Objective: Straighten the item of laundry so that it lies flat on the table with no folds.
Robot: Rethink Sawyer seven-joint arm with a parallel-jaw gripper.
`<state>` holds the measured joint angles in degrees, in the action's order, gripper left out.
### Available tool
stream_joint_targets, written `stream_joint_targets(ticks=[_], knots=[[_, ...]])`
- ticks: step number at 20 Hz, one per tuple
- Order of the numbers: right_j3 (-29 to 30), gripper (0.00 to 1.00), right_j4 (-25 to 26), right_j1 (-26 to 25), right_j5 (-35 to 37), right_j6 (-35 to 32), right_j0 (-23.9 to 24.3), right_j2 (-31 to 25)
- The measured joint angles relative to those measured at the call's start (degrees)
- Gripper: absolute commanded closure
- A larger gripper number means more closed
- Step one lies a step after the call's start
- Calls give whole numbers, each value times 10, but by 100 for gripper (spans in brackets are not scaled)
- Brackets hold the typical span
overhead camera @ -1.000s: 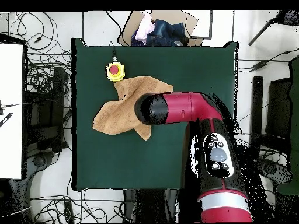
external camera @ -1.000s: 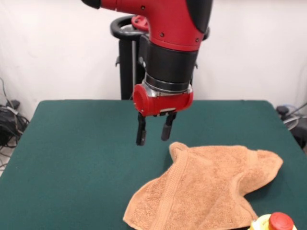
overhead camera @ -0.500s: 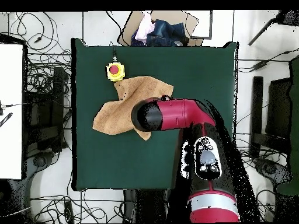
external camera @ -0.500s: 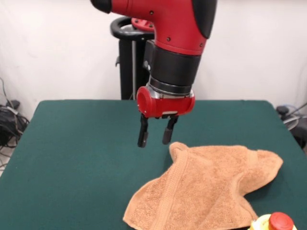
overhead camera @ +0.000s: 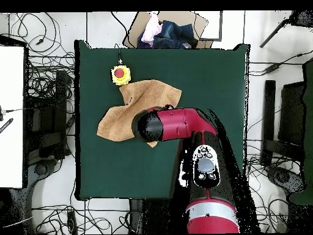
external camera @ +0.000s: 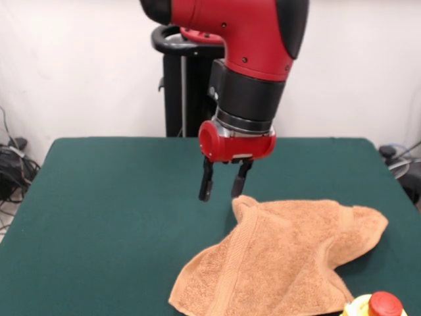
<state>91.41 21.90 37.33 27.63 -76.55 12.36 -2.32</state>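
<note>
The item of laundry [external camera: 283, 257] is an orange-tan terry towel lying rumpled on the green table [external camera: 112, 217], with folded-over edges and a raised corner at its far left. In the overhead view the towel [overhead camera: 125, 110] is partly covered by the arm. My gripper [external camera: 223, 187] hangs open above the table, beside that raised corner, its black fingers [external camera: 206, 185] holding nothing. The overhead view hides the gripper under the arm's red wrist.
A yellow box with a red button [external camera: 376, 306] sits at the towel's near right edge, also visible as the button box [overhead camera: 120, 74] from above. A cardboard box of clothes [overhead camera: 160, 30] lies beyond the table's near edge.
The gripper has shifted right toward the towel's raised corner and slightly lower. It stays open. The towel has not moved.
</note>
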Motion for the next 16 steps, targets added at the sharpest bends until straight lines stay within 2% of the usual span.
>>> stream_joint_targets(ticks=[16], knots=[[0,0,0,-15,-4,-1,-66,60]])
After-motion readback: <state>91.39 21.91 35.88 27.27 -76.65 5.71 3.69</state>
